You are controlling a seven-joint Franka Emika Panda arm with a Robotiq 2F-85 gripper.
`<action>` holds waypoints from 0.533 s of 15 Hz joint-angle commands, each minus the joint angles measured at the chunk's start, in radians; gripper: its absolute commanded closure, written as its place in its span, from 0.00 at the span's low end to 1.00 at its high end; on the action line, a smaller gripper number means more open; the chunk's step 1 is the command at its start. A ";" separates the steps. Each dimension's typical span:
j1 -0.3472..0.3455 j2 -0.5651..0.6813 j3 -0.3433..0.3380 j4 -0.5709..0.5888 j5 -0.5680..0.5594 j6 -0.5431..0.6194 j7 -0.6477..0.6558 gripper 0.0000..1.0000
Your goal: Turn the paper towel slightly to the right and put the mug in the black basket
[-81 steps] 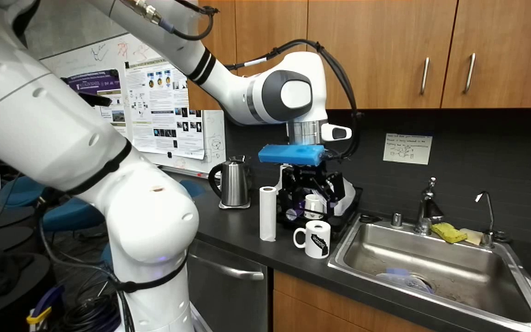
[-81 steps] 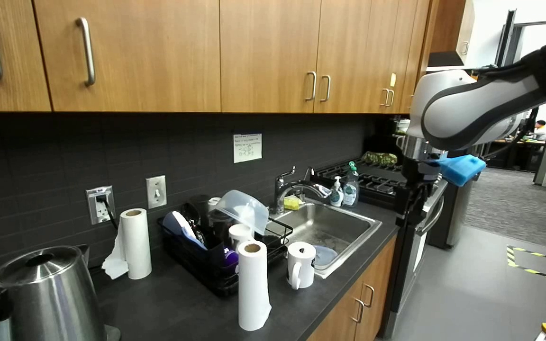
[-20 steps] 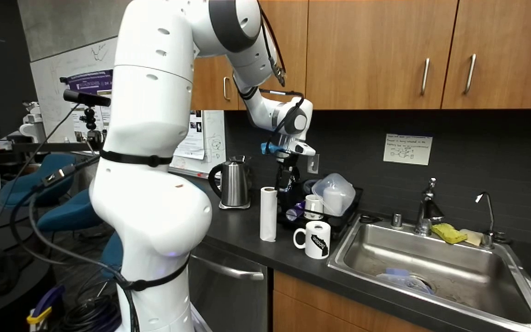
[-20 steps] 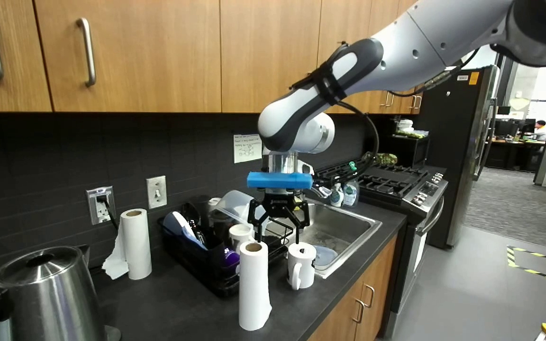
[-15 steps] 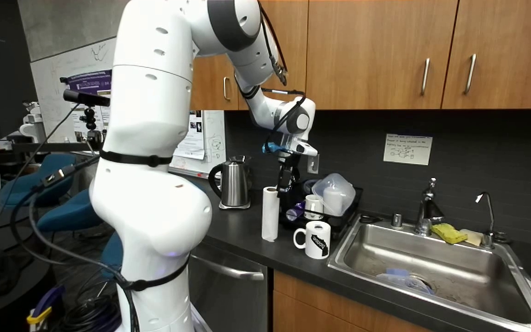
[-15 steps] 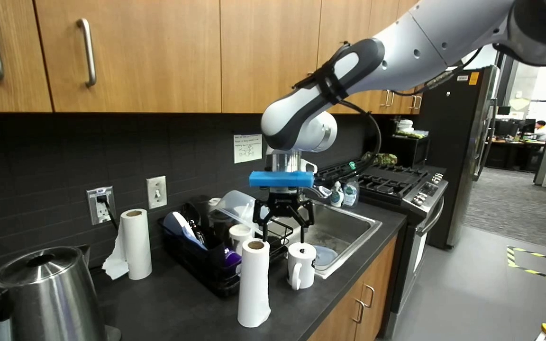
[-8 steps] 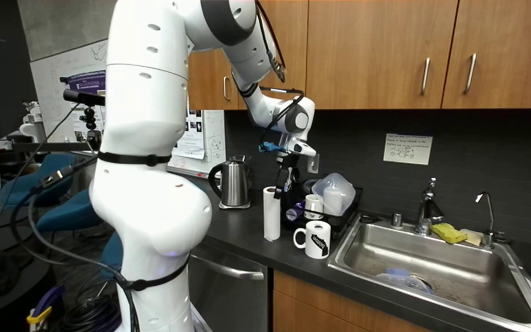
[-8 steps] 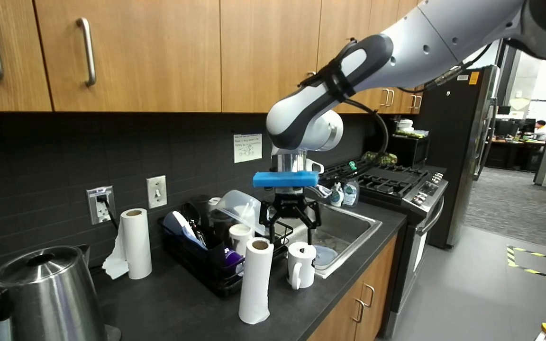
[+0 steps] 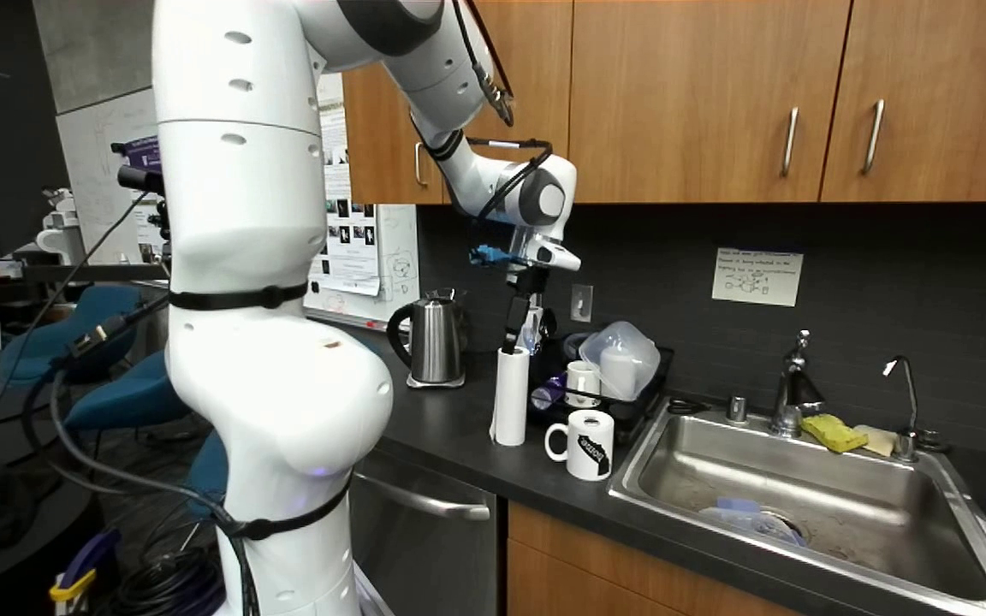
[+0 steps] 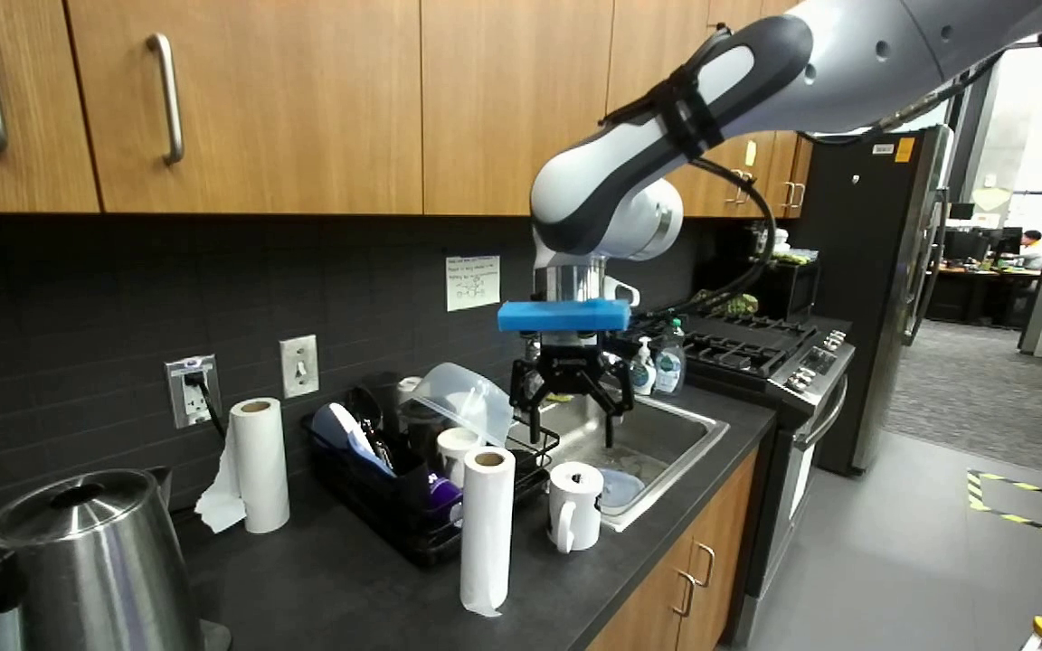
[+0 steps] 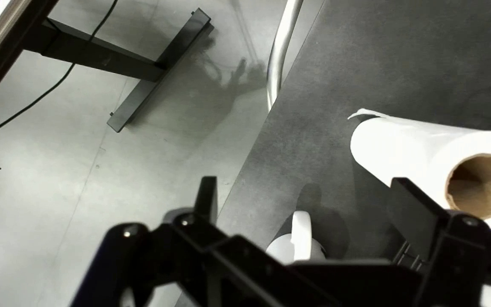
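Note:
The paper towel roll [image 9: 511,398] stands upright on the dark counter; it also shows in an exterior view [image 10: 487,542] and in the wrist view [image 11: 403,147]. The white mug with black markings [image 9: 589,445] stands upright beside it, its handle towards the roll; it also shows in an exterior view [image 10: 573,515]. In the wrist view its handle [image 11: 301,234] shows between the fingers, the rest partly hidden. The black basket [image 10: 376,511] stands behind them, holding dishes. My gripper [image 10: 573,436] is open and empty above the mug; one finger overlaps the roll in the wrist view [image 11: 303,192].
The basket holds another white mug [image 9: 581,382], a purple item [image 9: 549,392] and a clear plastic tub [image 9: 621,359]. A steel sink [image 9: 810,479] lies beside the mug. A steel kettle [image 10: 91,561] and another paper roll [image 10: 259,466] stand on the counter.
My arm came over the counter. The roll shifted slightly towards the mug, leaned about half a second ago, and now stands upright with its loose edge elsewhere. The gripper is slightly lower overall. The mug stayed put.

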 commanded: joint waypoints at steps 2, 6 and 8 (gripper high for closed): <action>-0.005 -0.037 0.008 0.002 -0.020 -0.009 0.009 0.00; -0.007 0.024 0.006 0.026 -0.041 0.021 -0.011 0.00; -0.008 0.061 0.002 0.034 -0.060 0.041 -0.021 0.00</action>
